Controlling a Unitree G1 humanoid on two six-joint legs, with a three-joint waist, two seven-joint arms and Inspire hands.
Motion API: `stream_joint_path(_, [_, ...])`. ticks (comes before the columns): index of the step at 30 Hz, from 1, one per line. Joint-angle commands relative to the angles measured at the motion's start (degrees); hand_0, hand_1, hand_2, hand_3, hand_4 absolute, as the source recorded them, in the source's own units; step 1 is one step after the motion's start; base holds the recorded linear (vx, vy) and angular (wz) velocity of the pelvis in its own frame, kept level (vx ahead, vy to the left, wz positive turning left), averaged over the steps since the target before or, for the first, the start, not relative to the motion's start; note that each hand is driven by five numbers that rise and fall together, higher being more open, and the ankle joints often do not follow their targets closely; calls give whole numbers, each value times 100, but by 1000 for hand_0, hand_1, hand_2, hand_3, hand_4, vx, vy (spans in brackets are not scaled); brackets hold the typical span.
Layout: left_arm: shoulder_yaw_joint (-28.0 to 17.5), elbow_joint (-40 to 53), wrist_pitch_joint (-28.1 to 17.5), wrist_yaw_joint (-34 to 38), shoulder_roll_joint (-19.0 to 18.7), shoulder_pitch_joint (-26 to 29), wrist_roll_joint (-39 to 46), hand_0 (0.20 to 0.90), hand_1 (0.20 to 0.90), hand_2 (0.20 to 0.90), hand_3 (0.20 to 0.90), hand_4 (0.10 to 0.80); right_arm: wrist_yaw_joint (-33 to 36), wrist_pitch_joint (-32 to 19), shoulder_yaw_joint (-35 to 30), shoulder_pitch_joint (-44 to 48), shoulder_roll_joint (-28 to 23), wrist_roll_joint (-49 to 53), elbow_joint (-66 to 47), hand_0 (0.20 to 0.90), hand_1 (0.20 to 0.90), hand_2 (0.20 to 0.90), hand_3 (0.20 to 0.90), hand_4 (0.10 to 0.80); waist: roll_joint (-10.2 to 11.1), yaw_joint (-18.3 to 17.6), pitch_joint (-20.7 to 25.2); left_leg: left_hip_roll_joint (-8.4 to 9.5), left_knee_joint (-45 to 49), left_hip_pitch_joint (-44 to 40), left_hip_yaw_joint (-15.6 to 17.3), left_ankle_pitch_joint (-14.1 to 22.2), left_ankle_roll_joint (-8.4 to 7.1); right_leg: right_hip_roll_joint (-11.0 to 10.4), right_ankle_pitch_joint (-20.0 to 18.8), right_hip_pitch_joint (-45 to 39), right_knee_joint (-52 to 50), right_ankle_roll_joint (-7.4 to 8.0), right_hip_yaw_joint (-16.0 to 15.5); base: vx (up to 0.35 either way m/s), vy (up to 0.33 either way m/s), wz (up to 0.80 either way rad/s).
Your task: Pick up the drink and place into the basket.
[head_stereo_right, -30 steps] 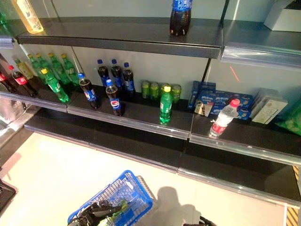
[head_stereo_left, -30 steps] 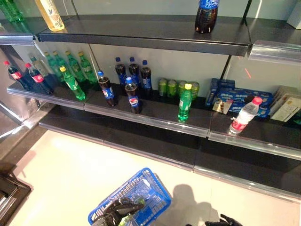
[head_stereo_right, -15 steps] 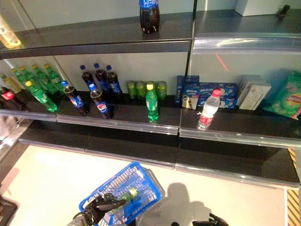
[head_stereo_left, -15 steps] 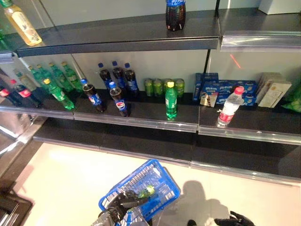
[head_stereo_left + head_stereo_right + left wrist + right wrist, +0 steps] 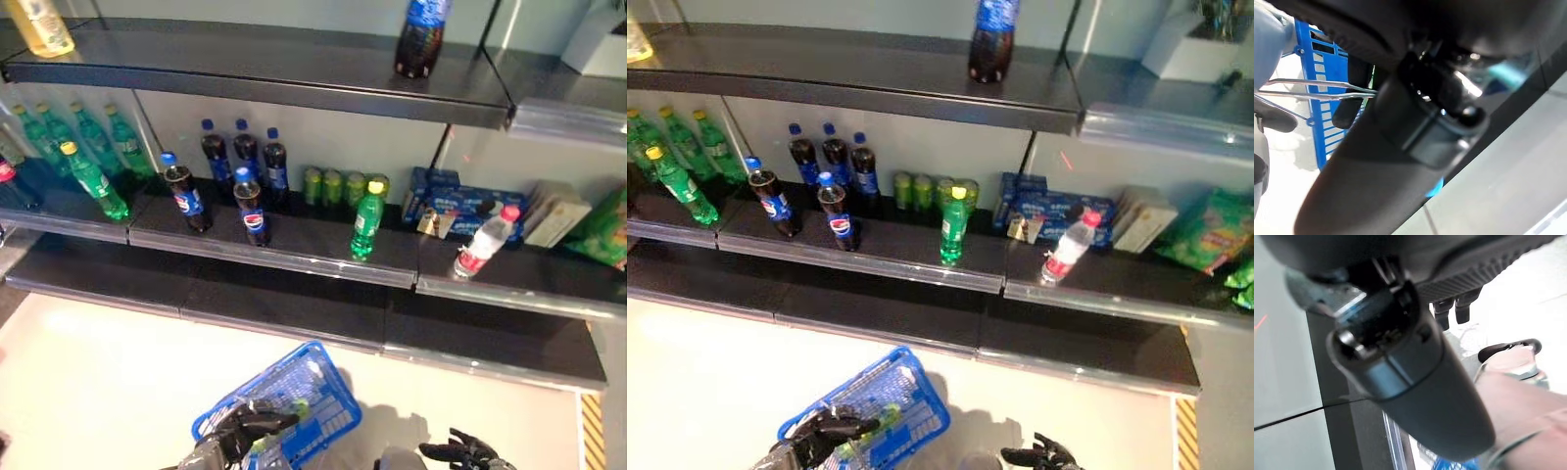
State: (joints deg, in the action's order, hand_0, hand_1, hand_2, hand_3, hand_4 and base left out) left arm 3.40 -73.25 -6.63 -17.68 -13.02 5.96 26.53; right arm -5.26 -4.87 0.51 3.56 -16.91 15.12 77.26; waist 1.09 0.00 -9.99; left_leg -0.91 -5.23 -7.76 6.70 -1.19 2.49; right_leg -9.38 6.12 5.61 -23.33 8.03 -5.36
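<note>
A blue wire basket hangs low in front of the shelves, also seen from close in the left wrist view as the basket. My left hand is at its near rim, fingers curled round the metal handle. A green bottle lies inside the basket next to that hand. My right hand hangs empty at the lower right above the floor, fingers relaxed and spread. On the middle shelf stand a green bottle with a yellow cap and a water bottle with a red cap.
The dark middle shelf also carries cola bottles, more green bottles at the left, green cans and blue boxes. One cola bottle stands on the top shelf. Pale floor lies below.
The whole picture has shifted, so the camera moved. The left hand still holds the basket with the green bottle in it. The right hand stays low and empty.
</note>
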Motion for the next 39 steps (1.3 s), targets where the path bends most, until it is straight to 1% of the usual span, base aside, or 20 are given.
stream_joint_path(1, [115,139,-233,-56,-672,-72,-316,300,300,300,200,100,96,-124,21,1,-196,171,42,900,900,900,900,800,-33,50,104,328,186,289,-434,316,-131,282,-732,-23,1189,-10,225,161,-118,18])
stream_joint_path(2, [130,116,-244,-70,-665,-80,-373,300,300,300,200,100,93,-144,15,-3,-191,196,57,900,900,900,900,800,39,-19,104,438,165,225,-491,387,-125,328,-1037,58,1809,67,345,188,-105,22])
stream_joint_path(5, [208,104,-281,-115,-682,-109,-359,300,300,300,200,100,41,-109,30,73,-201,202,128,900,900,900,900,800,-1,-177,87,515,94,22,-653,510,-64,550,-1327,477,2007,112,520,231,-125,36])
stream_joint_path(8, [256,160,-364,-105,-609,-131,-350,300,300,300,200,100,-37,-29,74,138,-224,167,218,900,900,900,900,800,-52,-203,187,565,128,-32,-723,583,-19,694,-1237,226,2040,-52,641,217,-177,45])
stream_joint_path(12, [274,187,-377,-99,-581,-135,-321,300,300,300,200,100,-28,-24,80,132,-217,160,228,900,900,900,900,800,-72,-209,214,559,180,-16,-695,594,-22,706,-1196,122,2096,-101,642,75,-85,24])
stream_joint_path(13, [460,332,-501,-270,-418,-169,-363,300,300,300,200,100,27,-124,70,84,-247,313,153,900,900,900,900,800,-124,-270,217,468,1061,272,-399,752,-204,554,-1030,-170,2130,-268,452,101,-131,34])
stream_joint_path(15, [649,467,-542,-293,-316,-156,-323,300,300,300,200,100,149,-134,38,73,-348,473,9,900,900,900,900,800,-128,-278,67,347,2147,906,-192,499,-412,406,-939,-367,2142,-403,296,26,-31,93])
stream_joint_path(17, [782,562,-554,-303,-275,-135,-257,300,300,300,200,100,101,-177,-7,130,-491,539,37,900,900,900,900,800,-218,-305,-25,-123,2018,1032,-24,160,-645,356,-844,-455,2136,-446,206,45,189,81])
stream_joint_path(20, [745,555,-572,-293,-259,-164,-208,300,300,300,200,100,34,-219,-17,158,-531,508,84,900,900,900,900,800,-279,-303,-9,-334,1451,882,-59,78,-687,314,-782,-474,2114,-382,206,105,209,34])
stream_joint_path(21, [684,561,-566,-256,-266,-202,-223,300,300,300,200,100,12,-222,13,164,-539,420,71,900,900,900,900,800,-340,-269,12,-544,914,740,-225,-120,-756,266,-679,-494,2061,-334,251,87,159,10])
stream_joint_path(22, [680,560,-568,-254,-267,-206,-223,300,300,300,200,100,12,-222,19,163,-540,419,68,900,900,900,900,800,-345,-265,10,-562,871,724,-251,-148,-765,265,-665,-495,2050,-333,260,176,370,14])
stream_joint_path(23, [566,505,-589,-253,-291,-230,-239,300,300,300,200,100,46,-202,74,189,-588,439,36,900,900,900,900,800,-403,-211,20,-693,777,740,-730,-220,-862,247,-492,-409,1866,-342,471,136,322,1])
stream_joint_path(27, [431,461,-563,-352,-363,-209,-52,300,300,300,200,100,82,-199,-21,85,-595,263,10,900,900,900,900,800,-414,-302,28,-651,683,517,-781,129,-959,81,-387,-237,1518,-202,554,137,357,-37])
stream_joint_path(30, [446,524,-578,-377,-405,-77,153,300,300,300,200,100,5,-271,82,172,-660,226,-64,900,900,900,900,800,-204,-153,-129,-380,1579,877,-1363,506,-947,28,-495,-28,1457,-131,851,-62,210,-25])
stream_joint_path(32, [465,472,-523,-467,-433,77,64,300,300,300,200,100,163,-294,112,277,-647,588,-86,900,900,900,900,800,-123,-179,-194,-491,1790,996,-1229,647,-951,-31,-537,141,1316,-80,876,-96,268,-57])
stream_joint_path(34, [496,390,-455,-422,-467,152,-104,300,300,300,200,100,283,-263,14,273,-582,545,-201,900,900,900,900,800,-26,-290,-215,-418,1603,883,-940,799,-765,-152,-703,159,1439,69,953,11,359,-30])
stream_joint_path(36, [485,355,-428,-376,-528,224,71,300,300,300,200,100,259,-315,-60,192,-515,612,-242,900,900,900,900,800,144,-301,-200,-218,1495,845,-813,876,-689,-351,-1186,182,1898,325,1000,-16,246,-48])
stream_joint_path(37, [435,369,-433,-321,-577,272,201,300,300,300,200,100,136,-348,-139,163,-465,404,-238,900,900,900,900,800,240,-251,-205,-148,1394,751,-749,928,-672,-548,-1541,367,2360,491,702,-75,173,-82])
stream_joint_path(38, [384,428,-414,-257,-624,275,261,300,300,300,200,100,82,-337,-185,168,-427,282,-200,900,900,900,900,800,237,-130,-219,-191,1269,659,-643,933,-645,-649,-1628,424,2490,554,364,-129,103,-102])
stream_joint_path(39, [334,475,-383,-227,-650,247,274,300,300,300,200,100,83,-286,-194,179,-413,340,-193,900,900,900,900,800,236,-66,-202,-208,1211,660,-564,924,-594,-681,-1605,414,2422,542,279,-188,61,-118])
